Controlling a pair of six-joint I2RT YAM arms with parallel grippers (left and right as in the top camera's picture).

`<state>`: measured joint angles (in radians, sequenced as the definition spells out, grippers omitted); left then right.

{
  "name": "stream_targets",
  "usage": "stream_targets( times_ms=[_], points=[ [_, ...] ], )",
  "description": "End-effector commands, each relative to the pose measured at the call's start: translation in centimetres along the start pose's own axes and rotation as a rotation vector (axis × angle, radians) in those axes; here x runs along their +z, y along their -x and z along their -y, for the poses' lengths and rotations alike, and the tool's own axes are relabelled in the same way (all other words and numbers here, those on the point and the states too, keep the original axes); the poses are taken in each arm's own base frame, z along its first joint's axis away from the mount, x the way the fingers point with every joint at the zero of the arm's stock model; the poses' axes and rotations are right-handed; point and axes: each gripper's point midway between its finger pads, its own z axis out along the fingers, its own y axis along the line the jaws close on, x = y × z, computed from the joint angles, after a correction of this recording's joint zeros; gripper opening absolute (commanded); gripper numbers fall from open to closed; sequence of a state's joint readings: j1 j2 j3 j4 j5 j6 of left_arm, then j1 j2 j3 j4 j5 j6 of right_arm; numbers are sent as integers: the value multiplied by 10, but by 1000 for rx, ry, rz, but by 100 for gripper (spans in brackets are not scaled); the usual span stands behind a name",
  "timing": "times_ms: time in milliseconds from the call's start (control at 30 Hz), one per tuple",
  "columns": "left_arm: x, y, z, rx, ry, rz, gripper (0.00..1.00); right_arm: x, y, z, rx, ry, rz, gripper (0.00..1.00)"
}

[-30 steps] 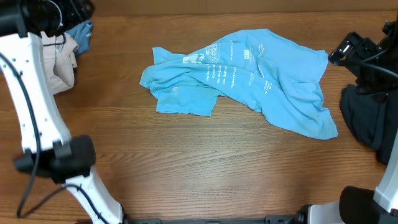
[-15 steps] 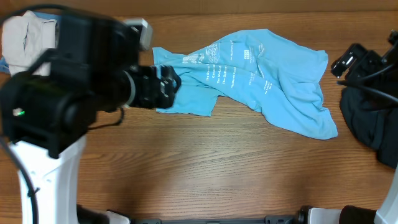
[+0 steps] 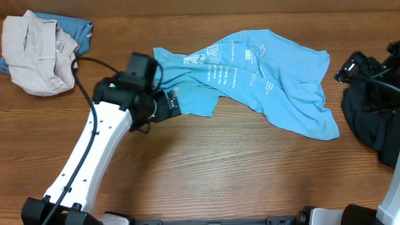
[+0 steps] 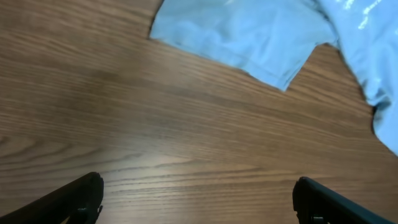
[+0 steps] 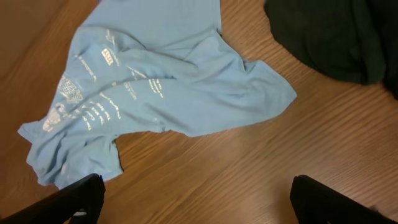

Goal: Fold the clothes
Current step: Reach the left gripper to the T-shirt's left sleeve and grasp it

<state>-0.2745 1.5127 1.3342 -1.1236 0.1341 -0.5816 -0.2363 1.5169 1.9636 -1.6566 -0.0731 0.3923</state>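
Left gripper (image 3: 164, 106) has swung in beside the shirt (image 3: 275, 75), jaws wide; right gripper (image 3: 350, 65) open too. Reaching stage: next, pinch its edge.

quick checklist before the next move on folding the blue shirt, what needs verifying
1. The left gripper is open, nothing between its fingers: ok.
2. The right gripper is open and empty: ok.
3. The T-shirt is spread flat: not ok, it lies crumpled.
4. Its near hem is just ahead of the left gripper: ok.
5. It lies apart from the beige garment and the dark garment: ok, wood shows between.
6. Where the collar is: cannot tell.
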Motion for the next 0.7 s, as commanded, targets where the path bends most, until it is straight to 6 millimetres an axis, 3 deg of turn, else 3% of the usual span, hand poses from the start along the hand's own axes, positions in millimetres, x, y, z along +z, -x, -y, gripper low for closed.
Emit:
stream_targets(
  times_ms=[0,133,300,433,533,667],
  points=[
    [5,-11,6,94,-113,-71,100,-1,5,0,8,5,20,100],
    [17,-15,12,152,-108,-56,100,7,0,3,11,-9,-7,100],
    [49,-18,27,159,-231,-36,100,34,-13,12,19,-46,-84,100],
    [62,1,15,154,-178,49,98,39,-13,13,20,-46,-90,100],
    [67,20,16,171,-183,107,96,39,-14,5,20,-6,-98,100],
    [83,36,-7,131,-108,125,94,39,-15,5,20,-5,-103,100]
  ],
)
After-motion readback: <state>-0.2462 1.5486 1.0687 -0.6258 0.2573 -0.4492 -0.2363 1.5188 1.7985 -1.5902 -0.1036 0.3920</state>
